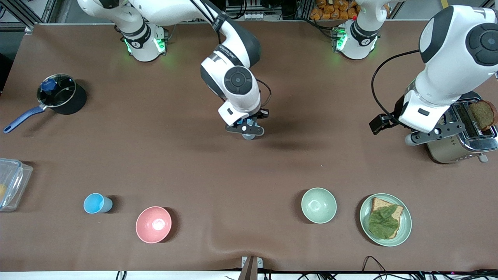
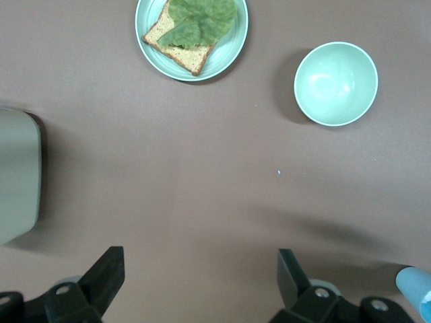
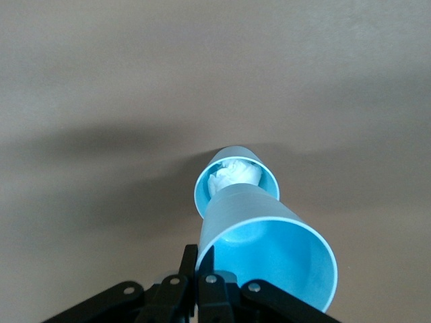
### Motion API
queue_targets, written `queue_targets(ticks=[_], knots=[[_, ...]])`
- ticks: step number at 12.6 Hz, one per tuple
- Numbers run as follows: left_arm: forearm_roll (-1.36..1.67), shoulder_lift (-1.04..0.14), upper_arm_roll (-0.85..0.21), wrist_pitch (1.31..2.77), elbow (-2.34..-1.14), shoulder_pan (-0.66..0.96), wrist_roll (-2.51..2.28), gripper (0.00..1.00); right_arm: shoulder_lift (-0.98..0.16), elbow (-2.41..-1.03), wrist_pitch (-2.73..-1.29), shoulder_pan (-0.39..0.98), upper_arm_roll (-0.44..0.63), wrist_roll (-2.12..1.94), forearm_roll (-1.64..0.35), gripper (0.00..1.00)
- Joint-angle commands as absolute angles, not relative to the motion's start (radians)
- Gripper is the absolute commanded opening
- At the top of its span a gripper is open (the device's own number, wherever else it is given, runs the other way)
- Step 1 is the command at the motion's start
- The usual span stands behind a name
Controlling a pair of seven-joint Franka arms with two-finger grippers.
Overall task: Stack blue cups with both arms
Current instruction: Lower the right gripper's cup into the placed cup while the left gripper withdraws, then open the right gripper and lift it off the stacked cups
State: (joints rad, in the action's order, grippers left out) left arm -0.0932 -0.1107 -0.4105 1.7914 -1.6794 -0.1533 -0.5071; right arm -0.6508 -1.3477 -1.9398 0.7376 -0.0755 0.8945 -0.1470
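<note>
My right gripper is shut on the rim of a light-blue cup and holds it over the middle of the table. Only a bit of blue shows under the gripper in the front view. In the right wrist view, the held cup's base points into the mouth of a second blue cup with something white inside. I cannot tell whether they touch. Another blue cup stands near the right arm's end. My left gripper is open and empty, hovering beside the toaster.
A pink bowl, a pale green bowl and a plate with bread and lettuce stand near the front camera. A lidded pot and a clear container are at the right arm's end.
</note>
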Motion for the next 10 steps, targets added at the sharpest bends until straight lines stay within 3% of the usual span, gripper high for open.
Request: queue_targets(ticks=[1, 8, 10], knots=[[-0.101, -0.104, -0.420, 1.781, -1.681, -0.176, -0.492, 1.00, -0.690, -1.293, -1.927, 0.764, -0.061, 0.933, -0.107, 0.00], [-0.101, -0.097, -0.419, 1.781, -1.655, -0.212, -0.448, 1.00, -0.719, -1.298, -1.941, 0.779, -0.061, 0.936, -0.069, 0.03], [-0.101, -0.086, -0.422, 1.776, -1.652, -0.239, -0.404, 1.00, -0.718, -1.298, -1.939, 0.778, -0.061, 0.937, -0.069, 0.99]])
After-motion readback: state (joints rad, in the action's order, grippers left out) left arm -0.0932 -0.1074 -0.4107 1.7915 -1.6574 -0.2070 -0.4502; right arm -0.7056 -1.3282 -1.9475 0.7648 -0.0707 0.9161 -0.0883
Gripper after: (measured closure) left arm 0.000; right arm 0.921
